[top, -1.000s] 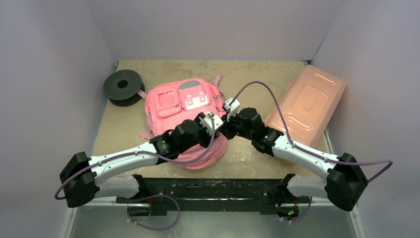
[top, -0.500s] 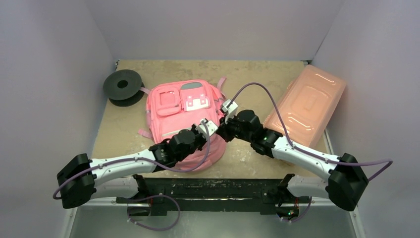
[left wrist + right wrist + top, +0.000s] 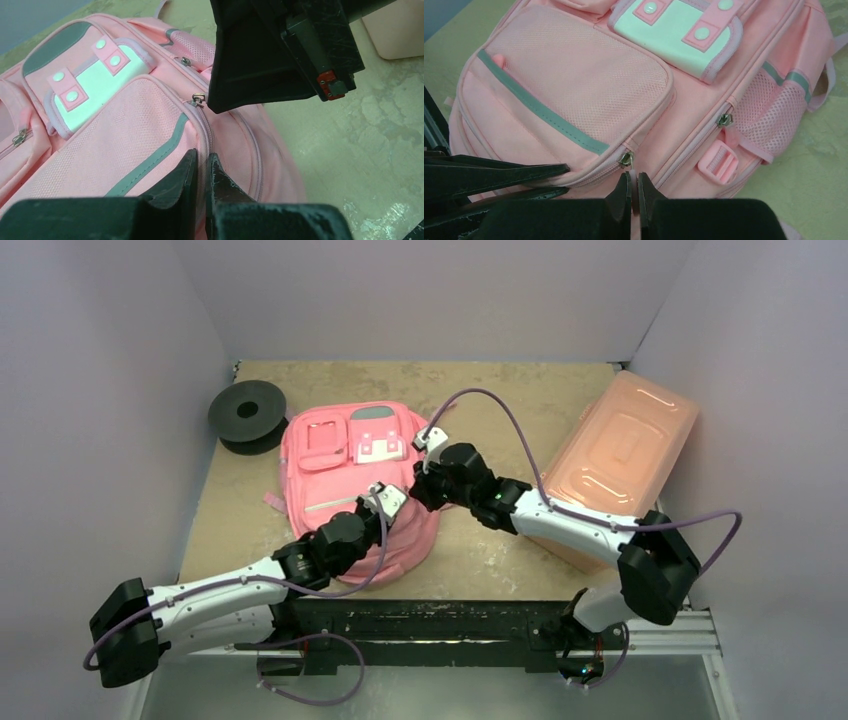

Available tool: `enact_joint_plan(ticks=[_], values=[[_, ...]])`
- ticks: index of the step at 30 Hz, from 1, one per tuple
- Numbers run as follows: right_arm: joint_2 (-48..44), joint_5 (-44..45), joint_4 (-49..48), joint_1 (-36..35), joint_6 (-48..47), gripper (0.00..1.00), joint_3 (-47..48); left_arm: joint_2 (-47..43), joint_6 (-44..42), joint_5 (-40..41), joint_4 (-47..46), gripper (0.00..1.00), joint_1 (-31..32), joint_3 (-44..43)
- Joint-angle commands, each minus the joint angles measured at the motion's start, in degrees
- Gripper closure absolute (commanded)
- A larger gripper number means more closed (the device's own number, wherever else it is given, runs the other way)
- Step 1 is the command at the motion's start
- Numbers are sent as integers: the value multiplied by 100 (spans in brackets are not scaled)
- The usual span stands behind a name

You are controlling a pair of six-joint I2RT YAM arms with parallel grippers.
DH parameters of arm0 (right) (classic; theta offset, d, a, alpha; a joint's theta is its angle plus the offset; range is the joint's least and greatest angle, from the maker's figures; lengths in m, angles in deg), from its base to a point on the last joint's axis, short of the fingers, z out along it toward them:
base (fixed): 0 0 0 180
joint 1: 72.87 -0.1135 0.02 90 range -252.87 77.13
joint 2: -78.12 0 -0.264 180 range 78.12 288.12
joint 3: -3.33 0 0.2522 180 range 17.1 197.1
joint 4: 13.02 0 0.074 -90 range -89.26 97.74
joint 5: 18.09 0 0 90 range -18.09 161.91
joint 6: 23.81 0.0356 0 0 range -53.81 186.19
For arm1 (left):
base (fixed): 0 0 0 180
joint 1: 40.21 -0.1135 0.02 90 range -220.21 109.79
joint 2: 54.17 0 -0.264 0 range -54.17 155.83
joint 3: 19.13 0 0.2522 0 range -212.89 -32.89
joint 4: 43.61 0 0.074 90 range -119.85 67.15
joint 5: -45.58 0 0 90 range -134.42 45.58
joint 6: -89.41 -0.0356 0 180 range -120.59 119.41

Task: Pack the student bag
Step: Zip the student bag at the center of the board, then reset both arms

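While shut, left end effector (image 3: pixel 201 159) on front of student bag (image 3: pixel 125 145)

Student bag (image 3: pixel 325 485): pink fabric backpack, lay flat on surface, front up. Grey stripe across front pocket, white clasp patch above. Sat just beside black spool (image 3: pixel 247 415).

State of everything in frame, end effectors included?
student bag: flat, front up, front pocket zipped
left end effector: shut, tips on the bag's zip seam
right end effector: shut, tips at the bag's front pocket
plastic box: lid on
black spool: lying flat
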Motion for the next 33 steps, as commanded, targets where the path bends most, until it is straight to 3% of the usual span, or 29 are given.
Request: enact_joint_plan(ticks=[1, 6, 9, 12, 14, 23, 27, 33], values=[[219, 1748, 71, 358, -212, 100, 574, -115, 793, -36, 928, 100, 33, -183], [-289, 1321, 383, 358, -19, 53, 236, 134, 2110, -87, 1708, 55, 21, -749], [-692, 1329, 832, 360, 109, 35, 223, 15, 2719, -76, 2174, 39, 19, -1095], [-1261, 1520, 1252, 362, 159, 17, 341, -341, 2744, -125, 2727, 14, 19, -1559], [-1600, 1717, 1502, 362, 158, 2, 470, -619, 2699, 56, 3199, 8, 19, -1915], [-3005, 2442, 2276, 360, -251, 1, 1316, -1915, 1913, 1248, 4710, 4, 10, -3769], [-3474, 3117, 2535, 358, -503, 1, 1866, -2216, 1281, 1723, 4808, 4, 11, -4531], [-3929, 3651, 2776, 358, -560, 1, 2371, -2430, 720, 1862, 4702, 4, 10, -4941]])
